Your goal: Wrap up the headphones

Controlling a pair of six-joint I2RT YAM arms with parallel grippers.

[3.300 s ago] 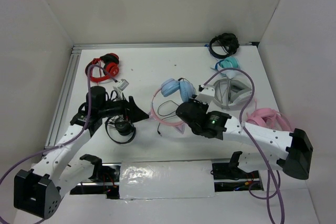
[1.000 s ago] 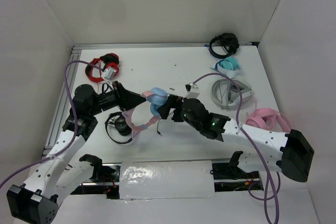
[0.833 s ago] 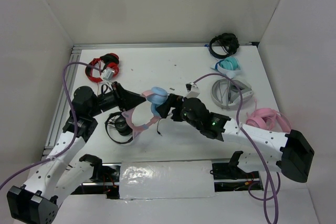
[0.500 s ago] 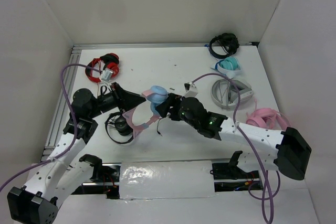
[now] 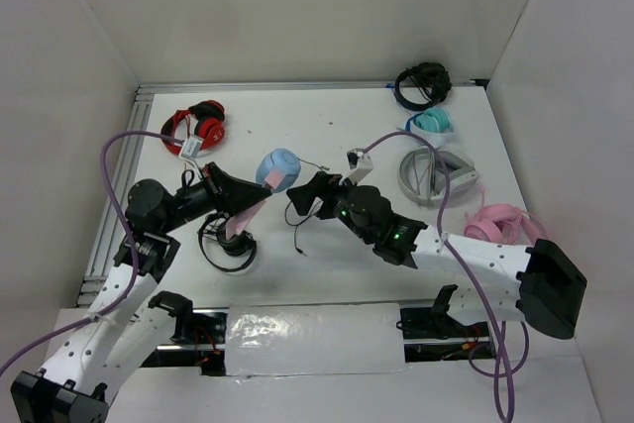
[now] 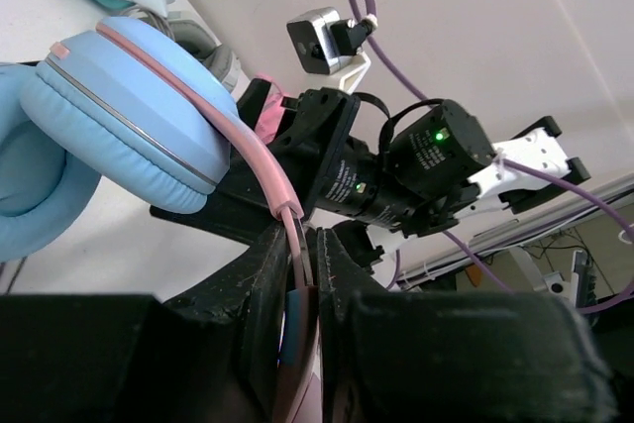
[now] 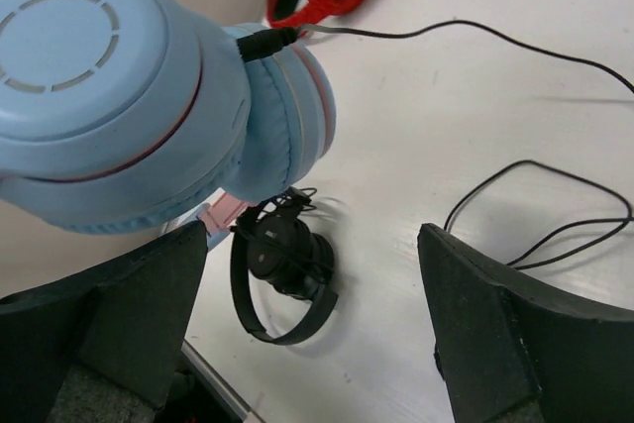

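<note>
Print on the small wrist camera at the end of the left arm's purple lead is too small to read, and the only marking on the nearest ear cup is a ring of short moulded slots. The pink-and-blue headphones [image 5: 278,167], an over-ear pair with a slim pink plastic headband [image 6: 260,160] and two padded light-blue ear cups [image 7: 109,86], are held up off the white worktop [image 5: 327,126] near its middle, between the two arms. Their long axis runs on a slant in the top view, from the near left to the far right: the band end sits at the left, and the two cups, lying side by side against each other, point toward the right arm. The left hand [image 5: 241,207] is nipped narrow on the pink headband, its two dark fingers [image 6: 260,294] pressed to either face of the band. The right hand [image 5: 309,190] stands just beside the cups with its fingers spread wide; whether they touch a cup cannot be told. A thin black cable [image 7: 475,32] is plugged into the edge of one cup and trails down to the worktop, where it lies in loose loops. A pair of plain black headphones [image 5: 228,245] lies flat on the worktop under the left hand, and red-and-black headphones [image 5: 198,126] lie well apart at the far left.
</note>
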